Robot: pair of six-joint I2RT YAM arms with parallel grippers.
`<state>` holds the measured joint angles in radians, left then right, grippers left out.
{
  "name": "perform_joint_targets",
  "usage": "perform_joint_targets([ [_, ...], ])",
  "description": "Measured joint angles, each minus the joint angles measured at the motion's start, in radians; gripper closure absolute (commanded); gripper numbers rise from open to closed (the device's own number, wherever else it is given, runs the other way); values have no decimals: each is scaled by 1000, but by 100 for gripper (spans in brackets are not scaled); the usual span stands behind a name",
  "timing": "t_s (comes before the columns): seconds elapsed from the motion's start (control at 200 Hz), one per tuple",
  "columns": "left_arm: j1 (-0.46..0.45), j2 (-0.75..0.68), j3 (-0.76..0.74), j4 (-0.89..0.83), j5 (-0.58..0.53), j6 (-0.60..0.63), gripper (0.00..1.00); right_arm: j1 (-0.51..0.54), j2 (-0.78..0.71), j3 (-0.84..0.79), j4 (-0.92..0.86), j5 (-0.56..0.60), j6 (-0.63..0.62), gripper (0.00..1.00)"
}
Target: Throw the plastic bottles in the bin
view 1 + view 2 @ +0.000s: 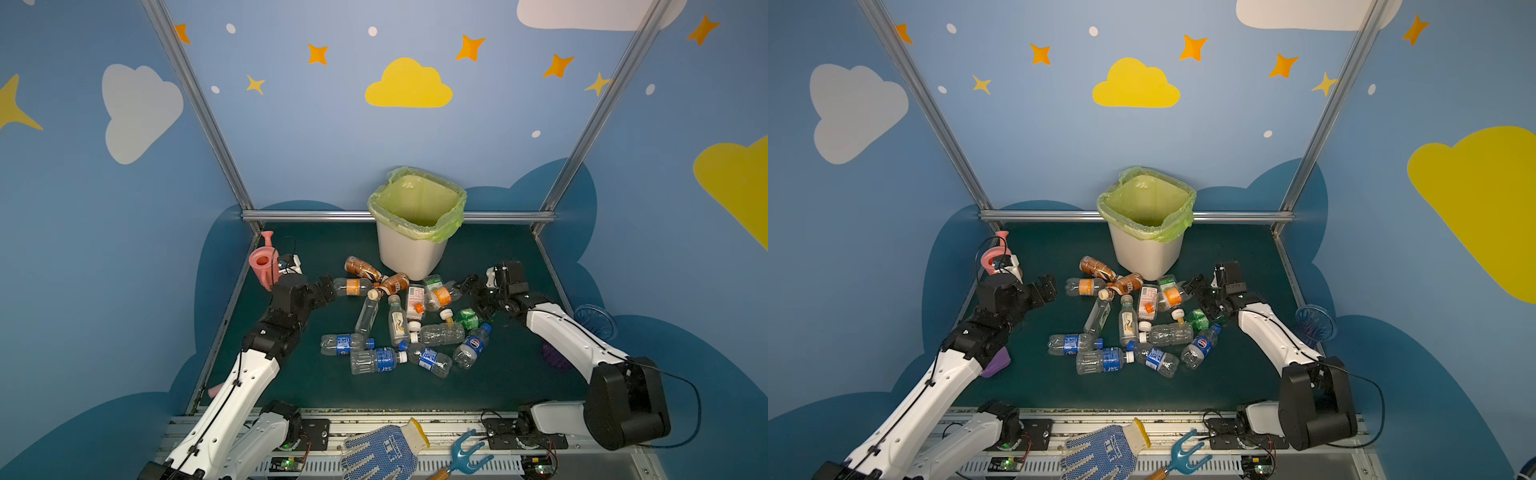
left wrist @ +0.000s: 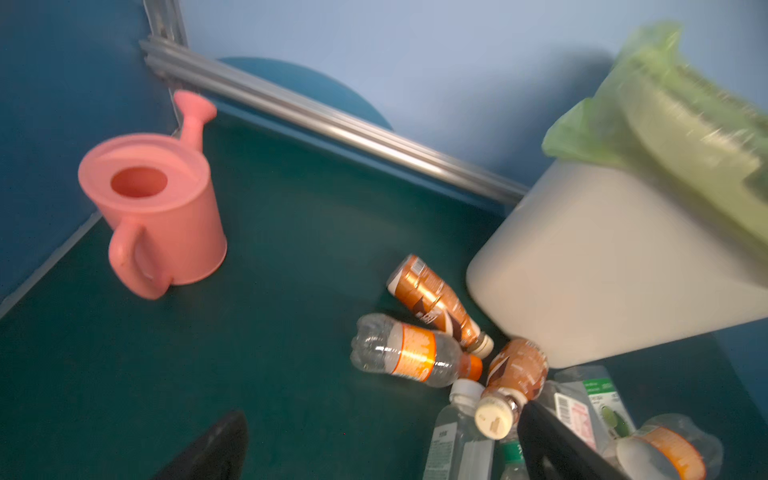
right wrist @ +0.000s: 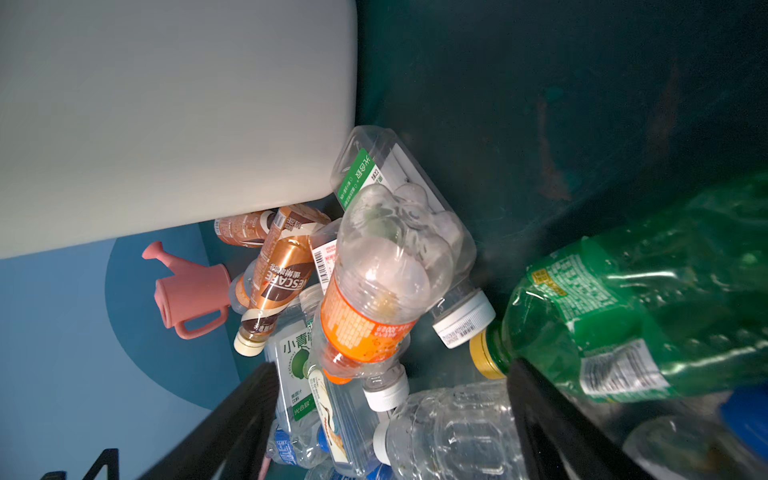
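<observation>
Green table [image 1: 291,386] holds many bottles [image 1: 395,324] lying by the bin [image 1: 411,253]. Left gripper [image 1: 331,287] is spread wide beside them. Right gripper [image 1: 473,297] is spread too, right at the pile.

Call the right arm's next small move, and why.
Probably ease the right gripper forward until the orange-labelled bottle sits between its fingers, then close. In the right wrist view the jaws stand apart and grip nothing. That bottle lies uppermost straight ahead, base toward the camera. It is also the bottle nearest this gripper in both top views.
</observation>
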<state>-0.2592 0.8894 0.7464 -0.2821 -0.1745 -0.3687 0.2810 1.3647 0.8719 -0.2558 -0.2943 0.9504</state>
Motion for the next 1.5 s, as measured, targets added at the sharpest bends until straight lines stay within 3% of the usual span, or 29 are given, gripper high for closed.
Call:
perform_joint_targets([
  [0.165, 13, -45, -84, -40, 0, -34, 0, 42, 84, 68, -12, 9, 17, 9],
  [0.646, 43, -80, -103, -51, -4, -67, 0, 92, 233, 239, -167, 52, -3, 9],
  [1.006, 68, -83, -105, -52, -3, -67, 0, 115, 317, 291, -218, 78, -10, 13],
  [1.342, 79, -87, -128, -52, 5, -76, 0, 116, 348, 314, -220, 95, 7, 28],
  [1.502, 83, -87, -128, -51, 6, -77, 0, 116, 356, 322, -220, 103, 11, 29],
])
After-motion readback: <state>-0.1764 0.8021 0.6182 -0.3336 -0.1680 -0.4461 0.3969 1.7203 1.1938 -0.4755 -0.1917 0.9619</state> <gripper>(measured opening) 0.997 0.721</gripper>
